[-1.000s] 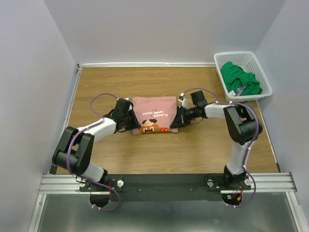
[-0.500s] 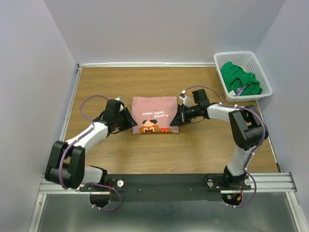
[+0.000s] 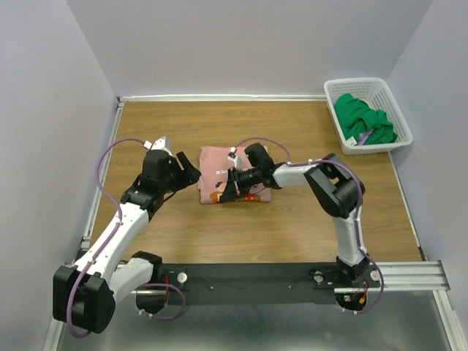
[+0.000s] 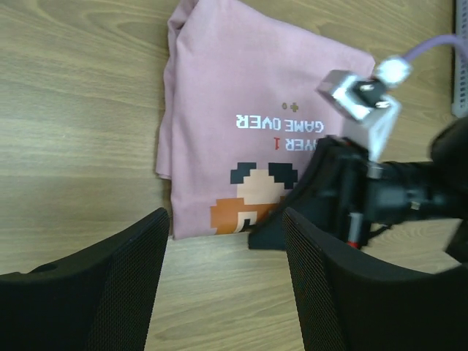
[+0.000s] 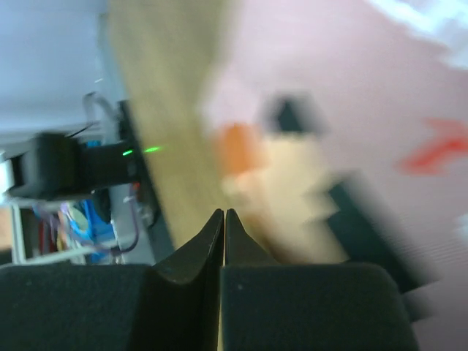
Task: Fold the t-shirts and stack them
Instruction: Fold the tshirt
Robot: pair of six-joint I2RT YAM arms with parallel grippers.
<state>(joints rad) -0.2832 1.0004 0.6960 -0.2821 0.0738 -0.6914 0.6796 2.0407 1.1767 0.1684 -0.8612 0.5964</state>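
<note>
Easily rumpled fold

The pink t-shirt (image 4: 241,95) lies folded on the desk (image 3: 292,219). The right pincer (image 5: 224,213), shut with no cloth visible in its jaws, hangs low over the print (image 4: 252,197); sliding sideways could drag the top layer and rumple the fold. The left pincer (image 4: 225,216) gapes open beside the shirt. The green t-shirt (image 3: 362,117) sits in the basket (image 3: 365,82).

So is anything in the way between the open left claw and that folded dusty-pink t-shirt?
Nothing blocks its left edge: only bare wooden table lies between the left gripper and the dusty-pink t-shirt. The right gripper, shut, reaches across the shirt's near part, over the cartoon print.
</note>
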